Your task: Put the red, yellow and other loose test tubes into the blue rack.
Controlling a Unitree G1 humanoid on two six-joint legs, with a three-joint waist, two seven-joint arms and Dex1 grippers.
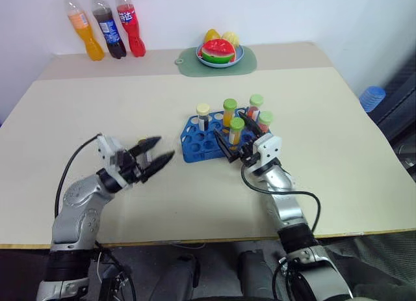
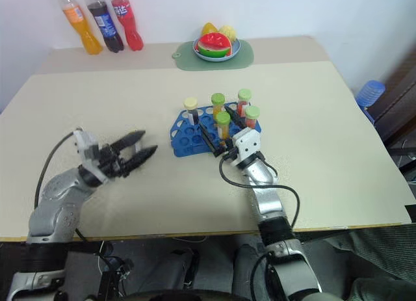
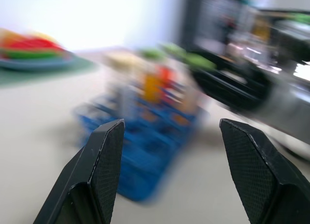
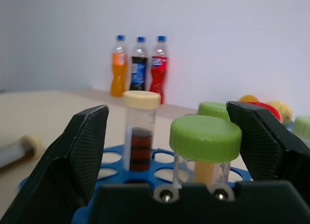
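Yellow-orange test tube stands in the blue rack between the released right pincer fingers.

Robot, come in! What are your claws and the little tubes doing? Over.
Both claws open: right claw around a green-capped tube standing in the blue rack, left claw empty beside it. Five tubes racked. Nothing blocking.

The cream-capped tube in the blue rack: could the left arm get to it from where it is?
Probably yes: bare table lies between the open left gripper and the cream-capped tube, which stands at the rack's back-left side.

Blue rack holds green-capped and cream-capped tubes.
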